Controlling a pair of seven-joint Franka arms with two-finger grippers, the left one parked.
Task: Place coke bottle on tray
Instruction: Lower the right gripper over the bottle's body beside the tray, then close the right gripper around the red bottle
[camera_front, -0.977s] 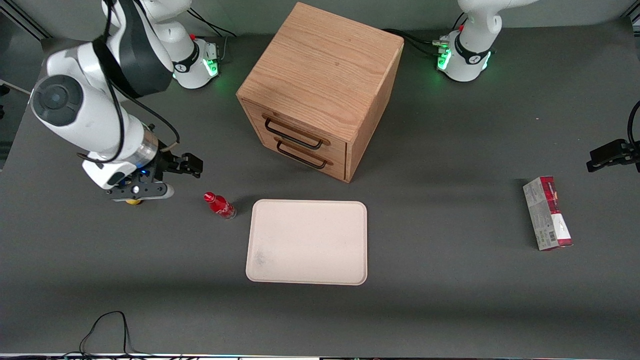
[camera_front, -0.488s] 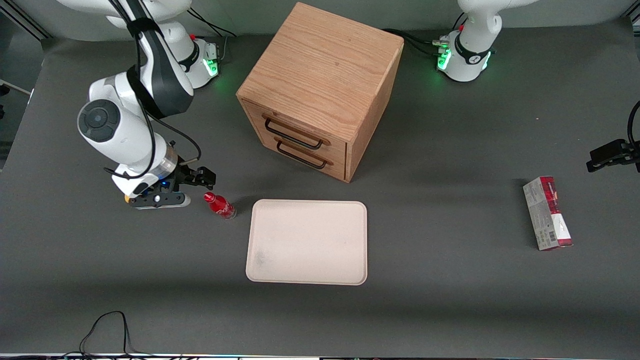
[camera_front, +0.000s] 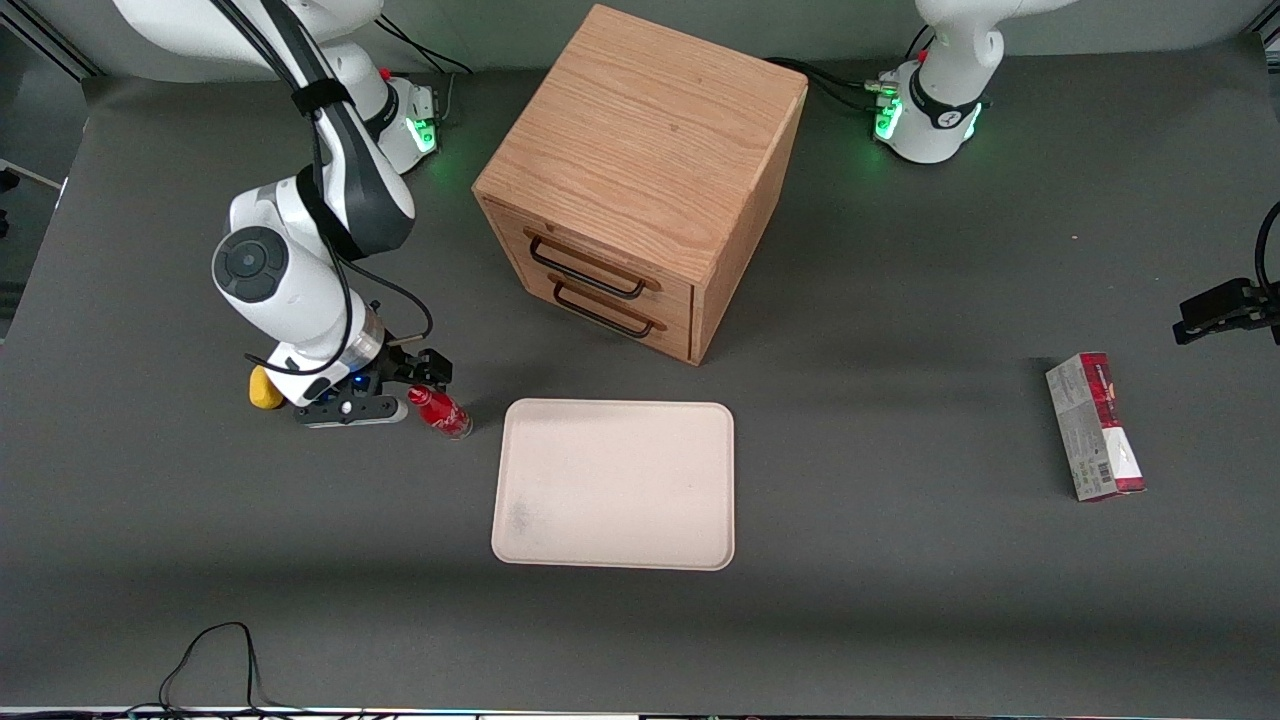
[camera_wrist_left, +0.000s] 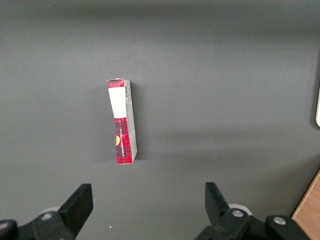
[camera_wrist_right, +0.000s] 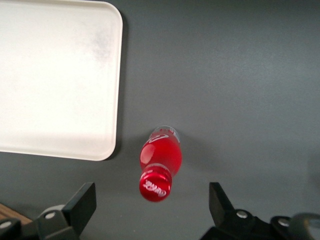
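Observation:
The coke bottle (camera_front: 440, 410) stands upright on the dark table beside the tray (camera_front: 615, 484), on the working arm's side of it. Seen from the wrist, the coke bottle (camera_wrist_right: 160, 165) shows its red cap and red body, with the cream-white tray (camera_wrist_right: 55, 75) close beside it. My gripper (camera_front: 405, 388) hangs just above the bottle's cap, slightly toward the working arm's end. Its two dark fingers (camera_wrist_right: 82, 202) are spread wide, and the gripper (camera_wrist_right: 152, 205) is open with nothing held. The cap lies between the fingers in the wrist view.
A wooden drawer box (camera_front: 640, 180) with two black handles stands farther from the front camera than the tray. A red-and-grey carton (camera_front: 1095, 427) lies toward the parked arm's end of the table. A small yellow object (camera_front: 264, 390) sits by my wrist.
My arm has come almost straight down toward the coke bottle, bringing the open gripper from higher up to just over its cap. The yellow object has come into sight. The bottle has not moved.

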